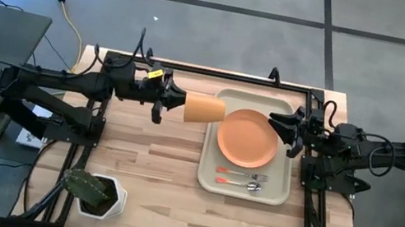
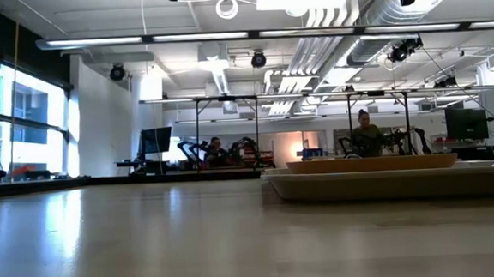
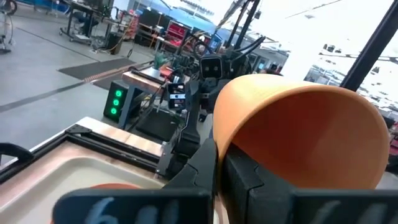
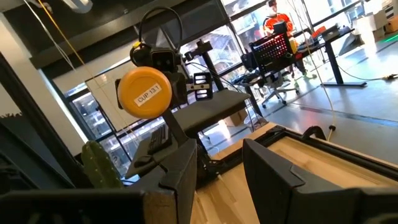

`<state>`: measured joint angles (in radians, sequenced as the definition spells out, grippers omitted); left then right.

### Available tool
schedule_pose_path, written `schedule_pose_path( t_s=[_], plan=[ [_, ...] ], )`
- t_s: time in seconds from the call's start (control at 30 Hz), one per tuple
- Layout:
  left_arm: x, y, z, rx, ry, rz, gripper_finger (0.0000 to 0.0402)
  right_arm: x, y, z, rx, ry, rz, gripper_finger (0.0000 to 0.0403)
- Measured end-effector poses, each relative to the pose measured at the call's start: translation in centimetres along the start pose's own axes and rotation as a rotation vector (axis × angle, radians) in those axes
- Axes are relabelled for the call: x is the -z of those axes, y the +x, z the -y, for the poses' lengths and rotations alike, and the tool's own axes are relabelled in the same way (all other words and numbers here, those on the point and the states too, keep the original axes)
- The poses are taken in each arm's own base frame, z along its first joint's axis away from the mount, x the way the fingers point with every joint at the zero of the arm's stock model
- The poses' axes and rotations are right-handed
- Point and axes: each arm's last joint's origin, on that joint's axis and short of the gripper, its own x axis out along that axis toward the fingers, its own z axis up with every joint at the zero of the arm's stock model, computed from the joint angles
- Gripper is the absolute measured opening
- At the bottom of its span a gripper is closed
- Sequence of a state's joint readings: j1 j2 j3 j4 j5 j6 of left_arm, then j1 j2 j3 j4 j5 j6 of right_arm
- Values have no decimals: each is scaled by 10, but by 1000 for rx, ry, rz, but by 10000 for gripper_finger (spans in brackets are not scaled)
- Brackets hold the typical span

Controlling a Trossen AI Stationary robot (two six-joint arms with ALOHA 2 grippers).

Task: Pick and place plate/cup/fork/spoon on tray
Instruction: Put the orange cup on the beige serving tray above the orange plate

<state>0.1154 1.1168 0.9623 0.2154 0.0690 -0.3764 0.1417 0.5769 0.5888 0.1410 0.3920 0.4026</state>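
My left gripper (image 1: pixel 175 100) is shut on the orange-yellow cup (image 1: pixel 205 108), held in the air just left of the tray's far left corner. The cup also shows in the left wrist view (image 3: pixel 298 124) and the right wrist view (image 4: pixel 144 92). The beige tray (image 1: pixel 281 196) holds the orange plate (image 1: pixel 248 137), and the fork (image 1: pixel 243 174) and spoon (image 1: pixel 240 184) lie near its near edge. My right gripper (image 1: pixel 278 125) is open and empty above the plate's right side; it also shows in the right wrist view (image 4: pixel 217 162). My left gripper holds the cup at its rim end (image 3: pixel 217 140), coming level from the table's left. The wall by the rim stands between the two fingers (image 3: pixel 252 180); which finger is inside I cannot tell. The cup lies on its side, lifted clear, base (image 4: pixel 144 92) toward the right arm.
A white square pot with a green cactus (image 1: pixel 94 190) stands at the table's near left. Bare wood lies between it and the tray. In the low view the tray (image 2: pixel 387 184) and the plate (image 2: pixel 373 163) show at the right. People sit in the room behind.
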Motion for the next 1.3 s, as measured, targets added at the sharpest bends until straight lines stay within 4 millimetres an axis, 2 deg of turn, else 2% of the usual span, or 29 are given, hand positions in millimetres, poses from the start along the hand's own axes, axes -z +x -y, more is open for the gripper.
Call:
schedule_pose_path(
  t_s=[0.13, 0.3, 0.4, 0.53, 0.63, 0.77, 0.9, 1.0, 1.1, 1.3],
  plan=[
    [-7, 3, -2, -52, -36, -12, 1, 0, 0, 0, 0, 0, 0, 122],
    [-33, 17, -18, -220, -2, -165, 1, 0, 0, 0, 17, -2, 10, 122],
    [-41, 37, -32, -320, 35, -333, 1, -1, 0, 0, 17, -1, 13, 122],
    [-38, 70, -58, -408, 121, -563, 1, -1, 0, 0, 16, -1, 13, 122],
    [-28, 97, -81, -434, 174, -683, 1, -1, 0, 0, 16, -1, 13, 122],
    [-9, 131, -111, -486, 212, -742, 1, -1, 0, 0, 17, -1, 14, 122],
    [15, 153, -140, -580, 260, -826, 1, -1, 0, 0, 18, 2, 14, 122],
    [35, 161, -165, -614, 257, -899, 1, -1, 0, 0, 18, 2, 14, 122],
    [49, 166, -188, -643, 181, -901, 1, -1, 0, 1, 29, 1, 17, 122],
    [81, 170, -217, -657, 93, -982, 1, 3, 4, 1, 48, 16, 5, 122]
  ],
)
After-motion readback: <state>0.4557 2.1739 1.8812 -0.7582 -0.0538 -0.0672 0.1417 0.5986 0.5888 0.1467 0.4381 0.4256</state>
